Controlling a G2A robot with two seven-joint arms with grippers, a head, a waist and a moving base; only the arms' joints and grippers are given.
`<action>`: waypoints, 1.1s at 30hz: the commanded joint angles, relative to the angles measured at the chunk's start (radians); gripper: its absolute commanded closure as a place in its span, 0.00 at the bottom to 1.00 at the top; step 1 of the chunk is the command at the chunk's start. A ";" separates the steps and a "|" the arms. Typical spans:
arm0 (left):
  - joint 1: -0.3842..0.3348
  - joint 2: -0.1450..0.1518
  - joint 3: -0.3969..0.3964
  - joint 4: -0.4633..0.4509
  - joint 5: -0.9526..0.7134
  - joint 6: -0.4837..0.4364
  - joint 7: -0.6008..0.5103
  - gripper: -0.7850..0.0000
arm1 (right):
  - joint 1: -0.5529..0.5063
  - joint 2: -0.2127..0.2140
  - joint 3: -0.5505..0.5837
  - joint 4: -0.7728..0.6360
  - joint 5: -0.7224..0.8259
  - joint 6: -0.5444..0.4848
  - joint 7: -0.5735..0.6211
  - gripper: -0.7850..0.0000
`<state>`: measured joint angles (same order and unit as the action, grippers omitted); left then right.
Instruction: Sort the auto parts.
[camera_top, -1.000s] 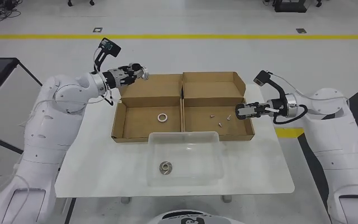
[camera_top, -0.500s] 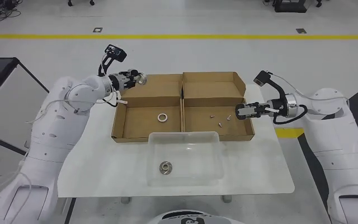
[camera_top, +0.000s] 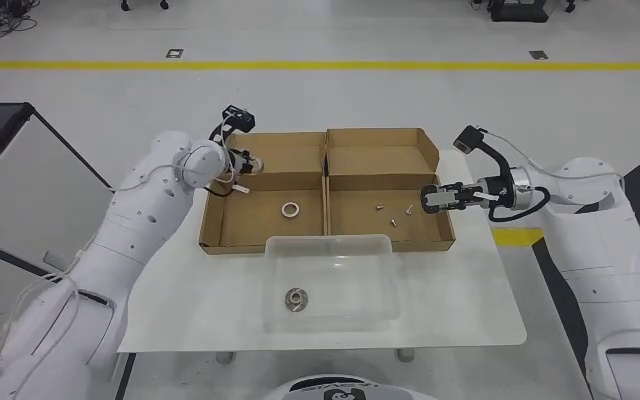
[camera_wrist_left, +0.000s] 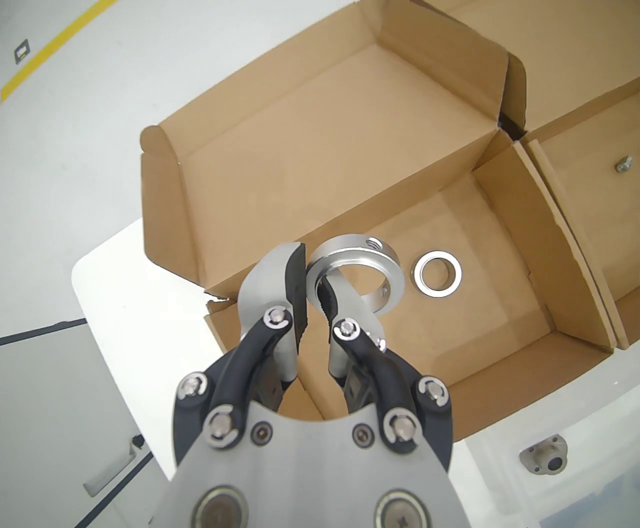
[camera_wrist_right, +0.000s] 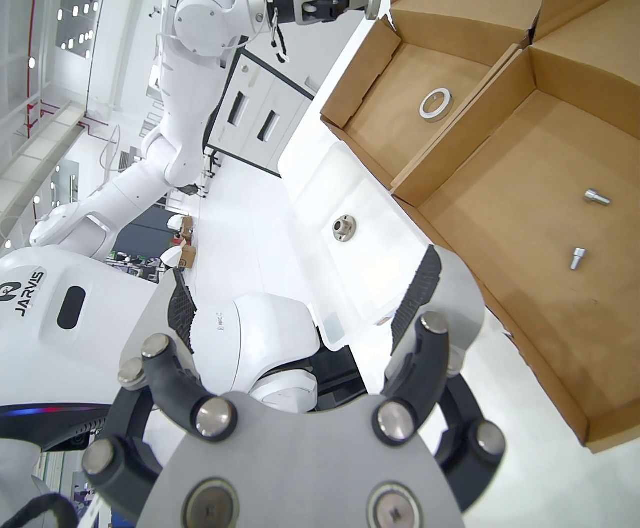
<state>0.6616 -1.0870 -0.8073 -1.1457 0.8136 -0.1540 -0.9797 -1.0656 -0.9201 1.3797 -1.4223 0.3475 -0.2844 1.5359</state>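
Observation:
My left gripper (camera_wrist_left: 314, 282) is shut on the rim of a silver collar ring (camera_wrist_left: 372, 260), one finger inside it and one outside. It hangs over the back left corner of the left cardboard box (camera_top: 212, 215). A smaller flat ring (camera_wrist_left: 436, 273) (camera_top: 290, 209) lies on that box's floor. In the right cardboard box (camera_top: 447, 228) lie three small bolts (camera_top: 396, 221), two of them, one (camera_wrist_right: 597, 196) and another (camera_wrist_right: 577, 257), in the right wrist view. My right gripper (camera_top: 428, 198) (camera_wrist_right: 300, 290) stands open and empty over that box's right part.
A clear plastic bin (camera_top: 330, 240) stands in front of the boxes on the white table (camera_top: 470, 300), with one flanged metal part (camera_top: 296, 298) (camera_wrist_right: 345, 226) in it. Both boxes have raised lids at the back.
My left arm has come down from high over the left box's raised lid, carrying the collar ring to the left box's back corner. The right arm has stayed still.

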 joint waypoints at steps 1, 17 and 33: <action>-0.009 -0.012 0.027 0.023 0.000 -0.011 -0.015 1.00 | 0.000 0.000 0.000 0.000 0.000 0.000 0.000 0.00; -0.005 -0.064 0.131 0.086 0.027 -0.041 -0.077 1.00 | 0.000 0.000 0.000 0.000 0.000 0.000 0.000 0.00; -0.038 -0.133 0.207 0.227 0.060 -0.034 -0.059 1.00 | 0.000 0.000 0.000 0.000 0.000 0.000 0.000 0.00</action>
<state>0.6263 -1.2161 -0.6022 -0.9280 0.8727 -0.1881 -1.0410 -1.0656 -0.9201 1.3797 -1.4223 0.3475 -0.2844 1.5359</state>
